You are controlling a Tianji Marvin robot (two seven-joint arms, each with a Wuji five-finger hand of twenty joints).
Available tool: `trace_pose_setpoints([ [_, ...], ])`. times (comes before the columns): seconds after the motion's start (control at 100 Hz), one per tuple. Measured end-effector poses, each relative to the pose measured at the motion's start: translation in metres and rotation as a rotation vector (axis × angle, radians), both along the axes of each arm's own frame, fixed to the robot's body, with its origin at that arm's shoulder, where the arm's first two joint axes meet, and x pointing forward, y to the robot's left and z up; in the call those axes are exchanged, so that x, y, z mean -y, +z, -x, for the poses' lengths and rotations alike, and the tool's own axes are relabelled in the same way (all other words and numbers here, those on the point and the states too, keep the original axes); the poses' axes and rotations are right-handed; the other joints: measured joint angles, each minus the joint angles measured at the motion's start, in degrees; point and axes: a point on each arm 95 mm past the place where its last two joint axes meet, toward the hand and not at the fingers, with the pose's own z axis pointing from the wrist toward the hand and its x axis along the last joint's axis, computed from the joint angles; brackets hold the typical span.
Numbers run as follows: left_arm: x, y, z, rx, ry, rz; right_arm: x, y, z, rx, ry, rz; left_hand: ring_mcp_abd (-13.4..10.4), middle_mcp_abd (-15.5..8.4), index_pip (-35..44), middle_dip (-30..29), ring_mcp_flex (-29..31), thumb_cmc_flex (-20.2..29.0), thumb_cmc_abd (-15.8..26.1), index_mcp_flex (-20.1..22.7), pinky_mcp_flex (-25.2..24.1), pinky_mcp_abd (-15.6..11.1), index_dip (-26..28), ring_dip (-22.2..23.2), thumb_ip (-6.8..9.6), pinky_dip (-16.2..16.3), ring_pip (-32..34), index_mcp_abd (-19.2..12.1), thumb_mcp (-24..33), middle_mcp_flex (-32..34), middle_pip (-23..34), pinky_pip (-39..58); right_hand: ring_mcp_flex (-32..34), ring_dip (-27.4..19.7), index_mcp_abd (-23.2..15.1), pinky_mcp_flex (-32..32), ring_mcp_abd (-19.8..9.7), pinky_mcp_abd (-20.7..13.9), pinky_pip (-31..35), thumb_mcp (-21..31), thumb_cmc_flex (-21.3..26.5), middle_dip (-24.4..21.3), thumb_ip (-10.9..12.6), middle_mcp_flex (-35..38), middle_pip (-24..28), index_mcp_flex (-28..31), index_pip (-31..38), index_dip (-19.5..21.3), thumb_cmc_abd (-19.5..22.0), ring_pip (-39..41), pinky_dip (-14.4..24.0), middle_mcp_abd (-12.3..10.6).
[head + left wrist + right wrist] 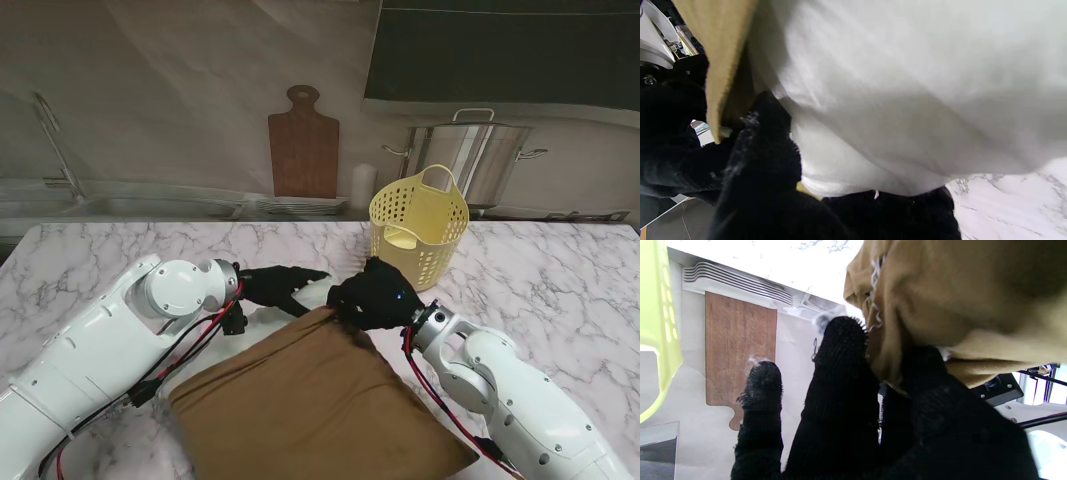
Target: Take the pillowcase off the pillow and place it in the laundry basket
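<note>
So the count on the marble table was one pillow, one pillowcase, one basket, two gloved hands. The brown pillowcase filled the lower middle of the stand view, lying flat with its far corner bunched up near the center of the frame. A broad strip of the white pillow showed along the case's upper-left side, under the left hand, and between the two hands.

The right hand sat at the center of the frame with its fingers curled tight over the bunched corner of the pillowcase. The right wrist view backed that up: brown fabric gathered against the palm, with two fingers sticking out straighter past the cloth, so not all of them were in the grip.

The left hand was left of center, fingers stretched toward the white pillow. In the left wrist view the pillow filled most of the frame and a black finger pressed up against it right at the pillowcase edge. Whether it had a proper grip on the pillow, I couldn't tell.

One yellow laundry basket stood upright at upper center-right, just beyond the right hand. Along the back wall there was one wooden cutting board and one steel pot.
</note>
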Motion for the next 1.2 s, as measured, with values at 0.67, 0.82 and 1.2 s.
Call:
trace_pose_setpoints([
  [0.67, 0.007, -0.002, 0.001, 0.504, 0.265, 0.07, 0.012, 0.003, -0.001, -0.009, -0.032, 0.057, -0.7, -2.8, 33.4, 24.1, 15.9, 10.7, -1.1, 30.2, 13.5, -1.2, 16.9, 8.6, -1.0, 1.1, 17.2, -14.9, -1.5, 28.1, 3.5, 0.0, 0.0, 0.6, -0.1, -0.7, -0.4, 0.6, -1.0, 0.0, 0.0, 0.1, 0.0, -1.0, -0.1, -0.1, -0.7, 0.1, 0.0, 0.0, 0.0, 0.0],
  [0.82, 0.002, 0.016, -0.002, 0.606, 0.3, 0.07, 0.019, 0.008, 0.001, -0.005, -0.046, 0.103, -0.9, -2.8, 34.7, 24.9, 15.9, 10.6, -1.1, 29.7, 13.5, -1.3, 17.5, 8.9, -2.12, 1.1, 17.7, -15.8, -1.5, 28.1, 3.7, 0.0, -0.1, 0.6, -0.4, -0.8, -0.4, 0.7, -1.3, 0.8, 0.0, 0.7, 0.0, -1.0, -0.1, -1.0, -2.2, 0.2, 0.0, 0.0, 0.0, -0.1],
  [1.2, -0.022, 0.046, -0.007, 0.76, 0.388, 0.07, 0.035, 0.021, 0.011, 0.081, -0.073, 0.16, -1.9, -3.0, 35.9, 25.6, 15.9, 9.4, -1.7, 29.2, 13.5, -2.2, 17.6, 9.8, -3.42, 1.2, 18.4, -17.6, -3.4, 28.1, 5.1, 0.0, -0.2, 0.6, -1.6, -1.1, -0.5, 1.4, -2.2, 2.3, 2.3, 0.8, 0.3, -1.0, -0.1, -2.3, -5.9, 0.7, 0.6, 0.0, 0.0, -0.7],
])
